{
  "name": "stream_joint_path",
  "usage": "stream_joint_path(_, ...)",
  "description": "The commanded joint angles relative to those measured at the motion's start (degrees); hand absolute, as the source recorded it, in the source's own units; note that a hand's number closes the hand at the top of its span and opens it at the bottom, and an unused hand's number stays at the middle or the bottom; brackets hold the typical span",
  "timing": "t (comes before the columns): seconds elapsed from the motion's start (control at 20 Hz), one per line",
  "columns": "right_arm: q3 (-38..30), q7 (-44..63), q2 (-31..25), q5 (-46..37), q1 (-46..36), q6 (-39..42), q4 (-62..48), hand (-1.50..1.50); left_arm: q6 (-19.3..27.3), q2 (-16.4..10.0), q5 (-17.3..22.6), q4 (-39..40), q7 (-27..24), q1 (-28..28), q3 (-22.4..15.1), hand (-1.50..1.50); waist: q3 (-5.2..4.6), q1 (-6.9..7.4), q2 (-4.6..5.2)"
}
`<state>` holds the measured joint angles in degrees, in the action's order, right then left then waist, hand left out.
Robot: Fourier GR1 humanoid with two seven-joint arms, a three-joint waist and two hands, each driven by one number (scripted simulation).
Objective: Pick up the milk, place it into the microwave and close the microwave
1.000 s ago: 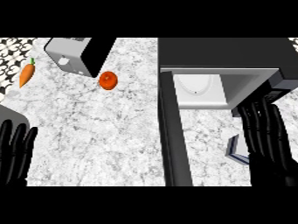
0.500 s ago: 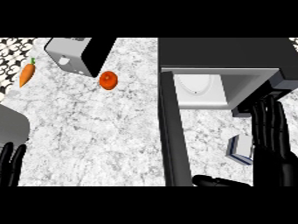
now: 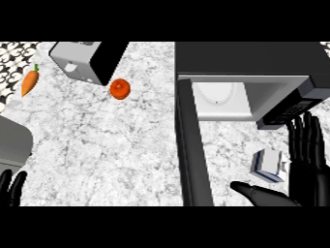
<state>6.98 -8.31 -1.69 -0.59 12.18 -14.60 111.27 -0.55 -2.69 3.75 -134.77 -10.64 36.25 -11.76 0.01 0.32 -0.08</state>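
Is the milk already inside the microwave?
No, the milk stands on the counter outside the open microwave, beside the open right hand.

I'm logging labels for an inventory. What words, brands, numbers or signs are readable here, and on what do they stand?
No text here can be read.
Milk carton: blue and white faces, lettering not legible.
Keypad on the microwave: pale marks, too small to read.
Toaster: a few dark marks, no lettering visible.
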Motion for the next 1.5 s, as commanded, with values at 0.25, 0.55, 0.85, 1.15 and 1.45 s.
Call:
stream_joint_path(0.25, -8.08, -10.91, -0.66, 5.99, 1.99, 3.74, -12.51, -1.50, -1.65, 0.12, -0.54, -1.44, -3.03, 5.43, -2.17, -1.50, 0.02, 0.08, -0.02)
stream_joint_path(0.55, -8.00, -17.21, 0.24, 4.49, 6.01, 4.99, -16.96, -1.50, -1.83, -0.55, 1.11, -0.70, -1.87, 2.13, 0.73, -1.50, 0.01, -0.25, 0.02)
stream_joint_path(0.85, -13.92, -21.96, -2.76, 8.07, 1.01, 9.18, -26.97, -1.50, -5.71, -2.87, 6.54, -3.02, -5.62, 8.81, 4.50, -1.50, 0.00, 0.20, -0.02)
stream_joint_path(1.15, -14.72, -27.84, -4.47, 5.99, -2.17, 11.54, -34.75, -1.50, -4.23, -1.00, 3.42, -3.07, -3.37, 7.93, 0.03, -1.50, 0.01, 0.11, 0.03)
stream_joint_path(1.45, -16.50, -31.90, -5.04, 6.17, -6.17, 12.91, -43.06, -1.50, -4.55, -0.21, 1.39, -0.18, -7.31, 8.25, 0.02, -1.50, 0.00, 0.16, 0.01)
